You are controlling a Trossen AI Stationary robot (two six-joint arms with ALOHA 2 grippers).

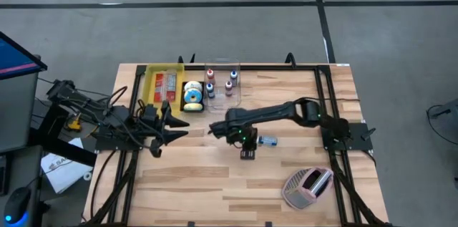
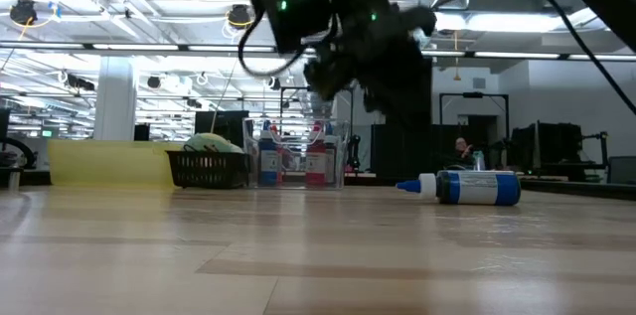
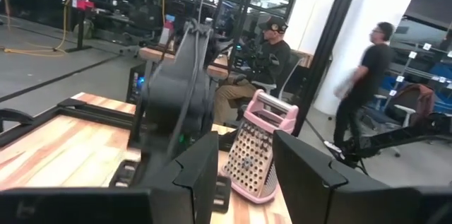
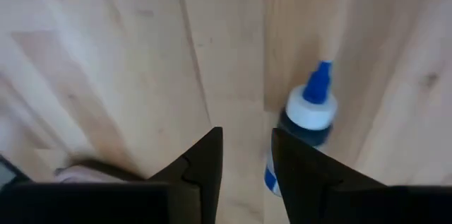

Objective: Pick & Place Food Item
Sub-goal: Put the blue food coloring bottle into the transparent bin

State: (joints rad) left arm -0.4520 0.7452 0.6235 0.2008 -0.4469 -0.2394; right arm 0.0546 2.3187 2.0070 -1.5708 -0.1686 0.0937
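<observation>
Right tool [image 4: 245,157] at table centre in high view, aimed down, fingers slightly parted, holding nothing. One blue-capped bottle [image 4: 305,121] lies on table [image 1: 215,184] just beside it, apart from fingers. Left tool [image 3: 244,171] waits at left edge, partly open, empty. One pink grater [image 1: 308,186] lower right. One yellow tray [image 1: 150,84], one black basket [image 1: 192,97], four small bottles in clear box [image 1: 222,76] along top.

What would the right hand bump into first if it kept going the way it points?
Probably the bare wooden table; the right hand points steeply down, empty, fingers apart. The blue bottle lies just beside that line.
</observation>
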